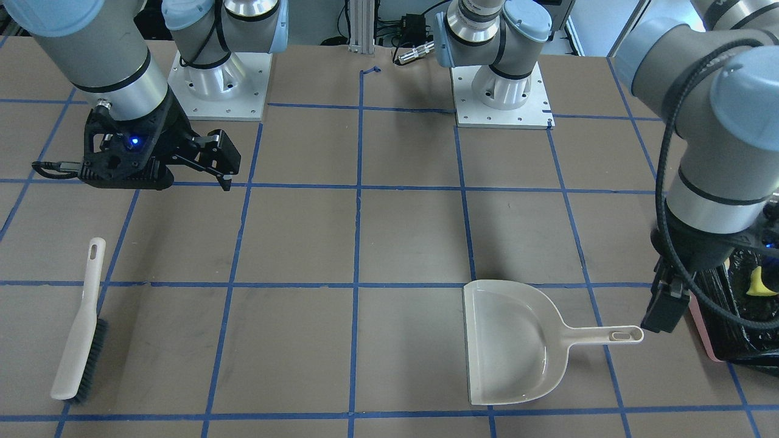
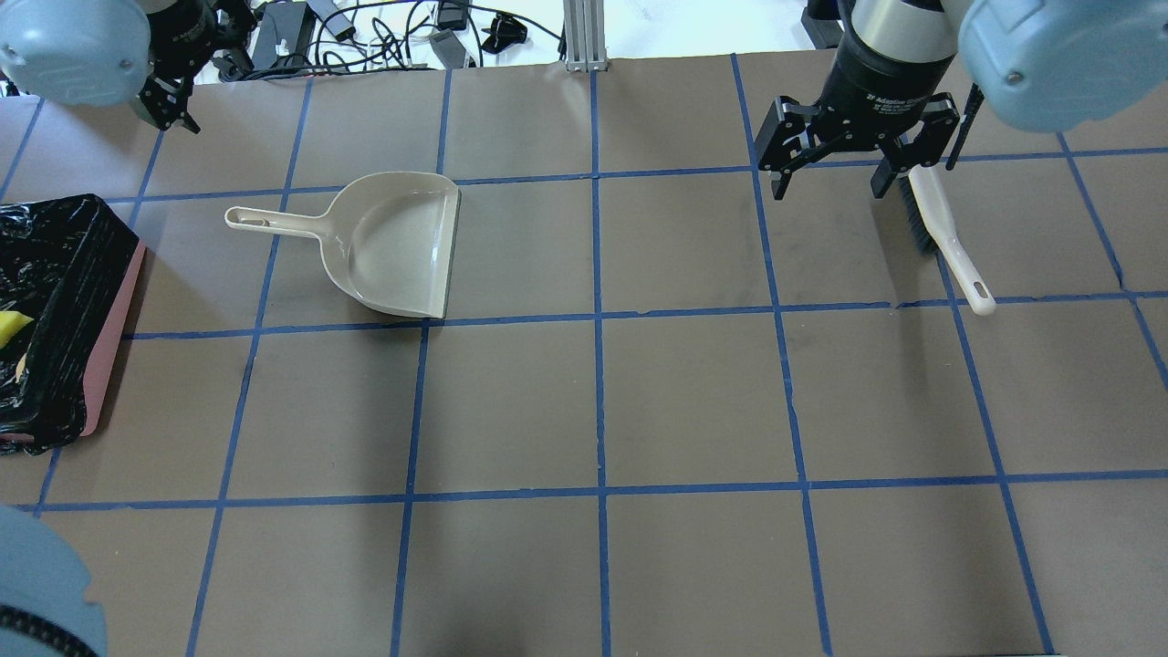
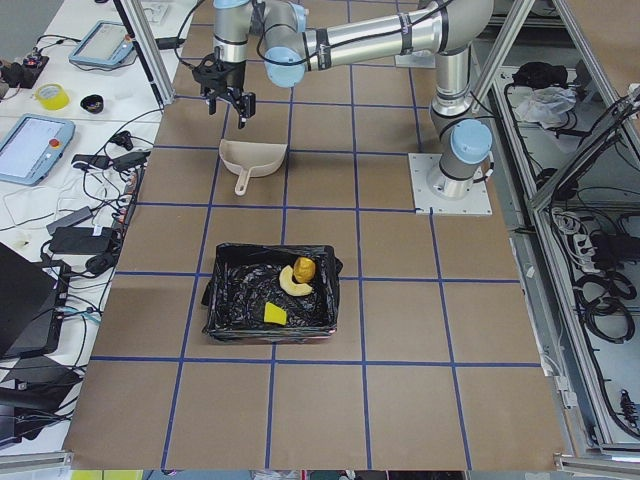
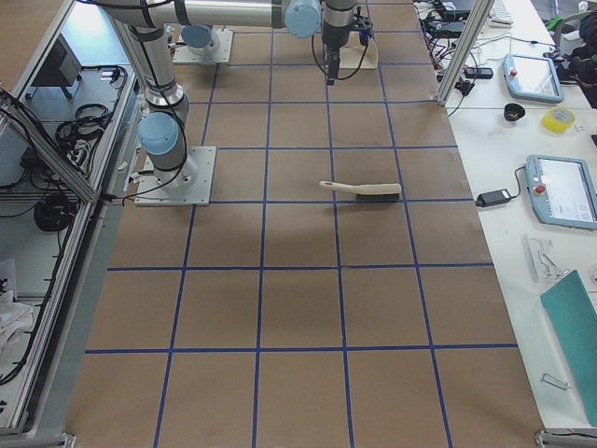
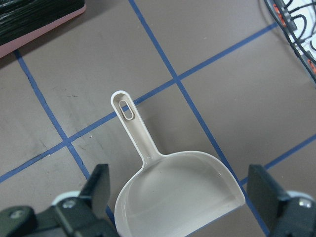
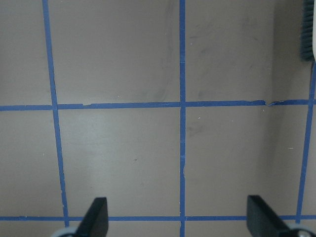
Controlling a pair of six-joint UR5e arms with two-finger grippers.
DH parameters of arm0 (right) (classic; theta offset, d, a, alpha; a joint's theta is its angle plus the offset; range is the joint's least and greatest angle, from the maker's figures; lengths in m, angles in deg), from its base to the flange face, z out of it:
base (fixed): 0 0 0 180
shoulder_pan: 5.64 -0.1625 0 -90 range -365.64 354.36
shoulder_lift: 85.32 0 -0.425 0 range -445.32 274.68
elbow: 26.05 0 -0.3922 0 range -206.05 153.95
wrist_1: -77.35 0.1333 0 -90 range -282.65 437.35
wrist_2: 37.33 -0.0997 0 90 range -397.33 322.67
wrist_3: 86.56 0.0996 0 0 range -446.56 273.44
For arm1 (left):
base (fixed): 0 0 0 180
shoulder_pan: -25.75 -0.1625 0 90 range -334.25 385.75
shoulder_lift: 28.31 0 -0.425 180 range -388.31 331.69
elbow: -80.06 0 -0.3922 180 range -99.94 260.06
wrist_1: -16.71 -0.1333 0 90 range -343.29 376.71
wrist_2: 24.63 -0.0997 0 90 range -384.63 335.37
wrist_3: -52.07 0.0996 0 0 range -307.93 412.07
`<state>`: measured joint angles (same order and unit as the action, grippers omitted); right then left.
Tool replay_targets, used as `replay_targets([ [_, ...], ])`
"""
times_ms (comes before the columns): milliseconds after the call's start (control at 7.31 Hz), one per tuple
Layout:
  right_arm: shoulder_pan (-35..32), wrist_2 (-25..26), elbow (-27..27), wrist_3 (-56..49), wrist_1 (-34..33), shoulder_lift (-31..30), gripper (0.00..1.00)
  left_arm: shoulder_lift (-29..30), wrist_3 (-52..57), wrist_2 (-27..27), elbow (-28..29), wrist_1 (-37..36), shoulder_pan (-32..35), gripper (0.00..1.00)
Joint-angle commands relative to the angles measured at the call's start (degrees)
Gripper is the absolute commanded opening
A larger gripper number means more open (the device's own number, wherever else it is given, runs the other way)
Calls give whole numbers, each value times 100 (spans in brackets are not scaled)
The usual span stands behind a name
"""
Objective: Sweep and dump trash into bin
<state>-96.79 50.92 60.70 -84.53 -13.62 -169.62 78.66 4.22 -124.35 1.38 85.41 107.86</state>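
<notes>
Front view: you see the smooth beige plastic dustpan [image 1: 517, 347] flat on the blue-taped brown table [image 1: 292, 237], with wide squares between it and the bristled brush [image 1: 82, 328] near the edge
Left-side view: the crinkled black-lined pink bin [image 3: 222, 295] holds the lumpy potato-like piece [image 3: 305, 269], curved croissant piece [image 3: 291, 283] and sponge piece [image 3: 273, 314]
Wrist views: the left gripper [image 5: 180, 192] is spread wide above the dustpan, and the right gripper [image 6: 177, 217] is spread wide over the table
</notes>
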Motion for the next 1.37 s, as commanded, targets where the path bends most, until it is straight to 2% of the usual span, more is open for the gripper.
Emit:
replay_targets([
  [0,0,-9,0,0,0,1,100,-526,1333,295,-172,21,172,100],
  [137,0,-9,0,0,0,1,100,-763,1845,278,-373,21,356,100],
  [411,0,-9,0,-9,-9,1,100,-1264,2068,469,-926,39,524,100],
  [548,0,-18,0,0,-9,10,100,-1475,3140,532,-1129,30,681,100],
  [684,0,-9,0,0,-9,10,100,-1651,3734,620,-1323,48,770,100],
  [821,0,-9,0,0,-9,10,100,-1801,4061,1003,-1481,143,788,100],
  [958,0,-9,0,-9,-9,10,100,-1950,4361,1277,-1448,988,788,100],
  [1095,0,-9,0,0,-17,10,100,-2082,4459,1297,-1413,1823,779,100],
  [1232,0,-9,0,-9,-9,1,100,-2197,4626,1306,-1413,2267,788,100],
])
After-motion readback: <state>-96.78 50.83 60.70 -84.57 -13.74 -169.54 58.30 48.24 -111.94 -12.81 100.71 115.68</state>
